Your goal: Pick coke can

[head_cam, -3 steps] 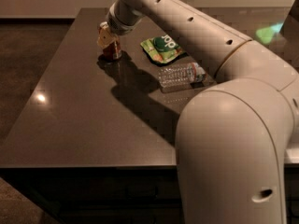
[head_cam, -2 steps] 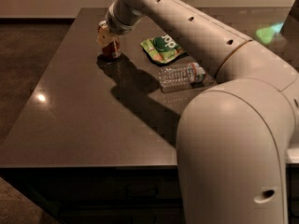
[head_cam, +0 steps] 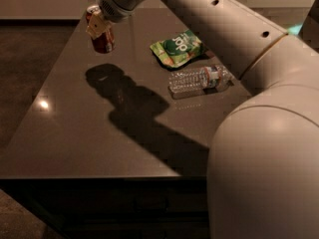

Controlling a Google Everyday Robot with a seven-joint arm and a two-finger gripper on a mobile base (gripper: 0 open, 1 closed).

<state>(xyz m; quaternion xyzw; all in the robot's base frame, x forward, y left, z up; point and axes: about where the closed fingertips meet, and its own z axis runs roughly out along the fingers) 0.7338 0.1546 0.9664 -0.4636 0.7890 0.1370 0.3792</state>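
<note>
The coke can is a small red can with a silver top rim, at the upper left of the camera view. My gripper is shut on the can's upper part, with a beige finger across its front. The can hangs tilted above the dark table. Its shadow lies on the tabletop, apart from the can. My white arm comes in from the right and fills the right side of the view.
A green snack bag lies flat on the table to the right of the can. A clear plastic water bottle lies on its side in front of the bag. The table's front edge runs along the bottom; the floor lies to the left.
The can stood on the table inside the gripper; now it is lifted off the surface and its shadow has separated from it.
</note>
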